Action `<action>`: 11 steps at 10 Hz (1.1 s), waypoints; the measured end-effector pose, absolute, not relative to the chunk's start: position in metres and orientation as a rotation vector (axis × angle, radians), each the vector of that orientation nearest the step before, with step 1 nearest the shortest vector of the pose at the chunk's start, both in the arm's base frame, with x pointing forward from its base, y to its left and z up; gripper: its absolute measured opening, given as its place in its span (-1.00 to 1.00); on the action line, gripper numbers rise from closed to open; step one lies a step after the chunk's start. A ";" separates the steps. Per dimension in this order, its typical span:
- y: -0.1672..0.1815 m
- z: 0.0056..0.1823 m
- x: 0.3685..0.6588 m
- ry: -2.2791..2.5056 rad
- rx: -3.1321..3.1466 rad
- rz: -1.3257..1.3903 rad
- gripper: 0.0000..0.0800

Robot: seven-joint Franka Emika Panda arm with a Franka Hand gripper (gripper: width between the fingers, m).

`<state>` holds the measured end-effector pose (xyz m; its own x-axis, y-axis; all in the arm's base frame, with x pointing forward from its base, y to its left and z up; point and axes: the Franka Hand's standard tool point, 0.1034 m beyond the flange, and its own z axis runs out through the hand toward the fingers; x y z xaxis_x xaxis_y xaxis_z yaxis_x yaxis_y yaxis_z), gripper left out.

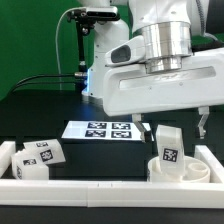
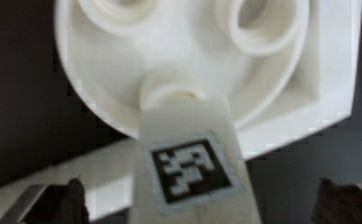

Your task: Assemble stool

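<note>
The round white seat (image 1: 182,170) lies flat in the corner of the frame rails at the exterior view's right. One stubby white leg (image 1: 168,146) with a tag stands upright in it. In the wrist view the seat (image 2: 116,75) shows round sockets, and the leg (image 2: 190,150) rises from one of them. My gripper (image 1: 175,130) hangs over that leg, open, with a finger on each side and clear of it. In the wrist view the gripper (image 2: 199,205) has dark fingertips (image 2: 53,203) far from the leg. More loose legs (image 1: 40,157) lie at the exterior view's left.
The marker board (image 1: 105,130) lies flat on the dark table behind the parts. Long white frame rails (image 1: 110,190) run along the front and up both sides. A black stand and cable are at the back left.
</note>
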<state>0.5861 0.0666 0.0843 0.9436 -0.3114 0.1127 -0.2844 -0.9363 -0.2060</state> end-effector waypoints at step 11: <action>0.051 0.103 0.609 -0.623 -2.986 -0.135 0.62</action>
